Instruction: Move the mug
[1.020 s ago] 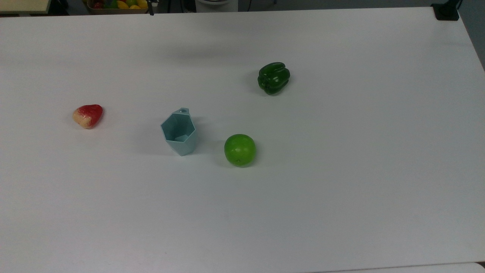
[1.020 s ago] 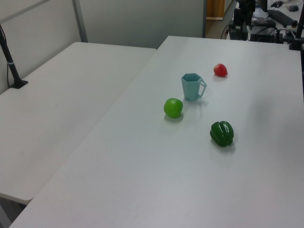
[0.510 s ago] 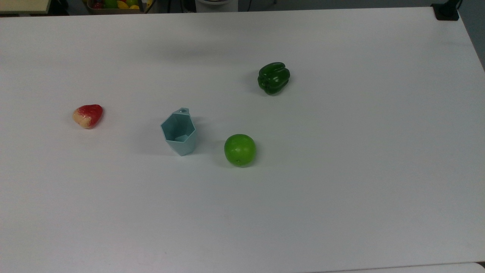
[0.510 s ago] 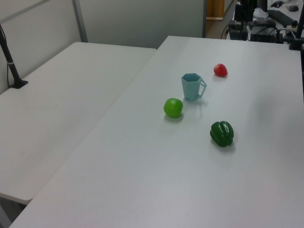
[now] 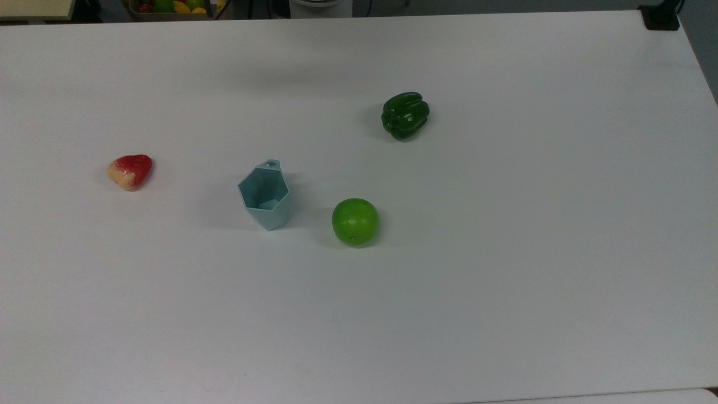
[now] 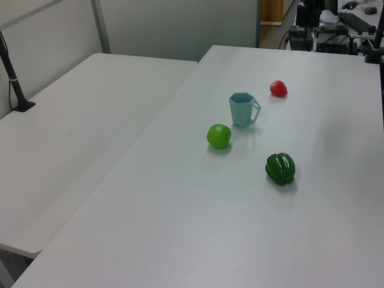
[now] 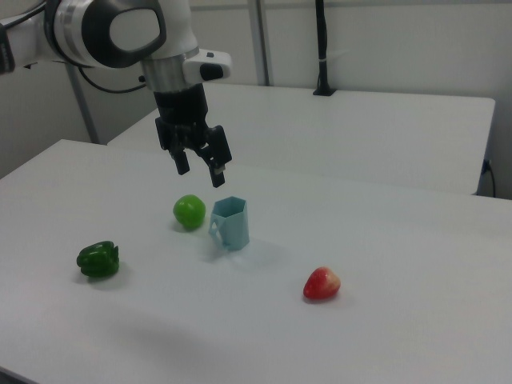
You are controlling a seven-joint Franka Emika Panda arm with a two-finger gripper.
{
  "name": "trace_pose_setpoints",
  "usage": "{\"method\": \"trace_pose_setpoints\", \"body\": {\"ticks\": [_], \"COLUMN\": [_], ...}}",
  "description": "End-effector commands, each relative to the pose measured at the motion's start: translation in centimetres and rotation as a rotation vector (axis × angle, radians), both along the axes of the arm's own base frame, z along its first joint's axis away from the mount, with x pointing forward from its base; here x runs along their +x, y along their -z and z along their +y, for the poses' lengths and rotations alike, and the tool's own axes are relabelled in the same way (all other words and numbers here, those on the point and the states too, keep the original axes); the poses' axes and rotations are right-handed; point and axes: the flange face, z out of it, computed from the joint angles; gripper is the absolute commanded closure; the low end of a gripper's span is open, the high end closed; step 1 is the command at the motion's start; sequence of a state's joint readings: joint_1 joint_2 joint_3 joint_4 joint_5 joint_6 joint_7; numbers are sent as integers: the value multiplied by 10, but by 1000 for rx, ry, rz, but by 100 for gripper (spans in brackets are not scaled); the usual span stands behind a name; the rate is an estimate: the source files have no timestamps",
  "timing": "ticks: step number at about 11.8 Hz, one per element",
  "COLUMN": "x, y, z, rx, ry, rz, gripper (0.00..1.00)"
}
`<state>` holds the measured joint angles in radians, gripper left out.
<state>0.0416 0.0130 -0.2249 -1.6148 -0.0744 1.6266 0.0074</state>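
The mug (image 5: pixel 264 196) is a pale blue-teal faceted cup standing upright near the middle of the white table (image 5: pixel 505 292), with a looped handle on its far side. It also appears in the left view (image 6: pixel 242 110) and the right view (image 7: pixel 230 222). In the right view my gripper (image 7: pixel 200 174) hangs open in the air, fingers pointing down, just above and slightly left of the mug, holding nothing.
A green apple (image 5: pixel 355 221) lies close to the mug on the top view's right. A green pepper (image 5: pixel 405 115) sits farther back right, a red strawberry (image 5: pixel 130 170) to the left. A second table (image 6: pixel 78 120) adjoins in the left view. A black clamp (image 5: pixel 661 17) occupies the far right corner.
The mug, apple, pepper and strawberry have not moved. A small dark part at the top view's far edge has slipped out of sight.
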Motion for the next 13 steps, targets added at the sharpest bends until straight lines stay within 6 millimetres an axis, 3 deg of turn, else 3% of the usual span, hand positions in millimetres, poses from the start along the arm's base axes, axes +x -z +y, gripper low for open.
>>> {"method": "trace_pose_setpoints", "body": {"ticks": [1,9,13], "x": [-3,-1,27], "y": [-6,-2,22], "z": [-2,8,22], "rx": [36,110,115], "ry": [-5,-8,-26], "rz": [2,2,-26], "gripper": [0,0,0]}}
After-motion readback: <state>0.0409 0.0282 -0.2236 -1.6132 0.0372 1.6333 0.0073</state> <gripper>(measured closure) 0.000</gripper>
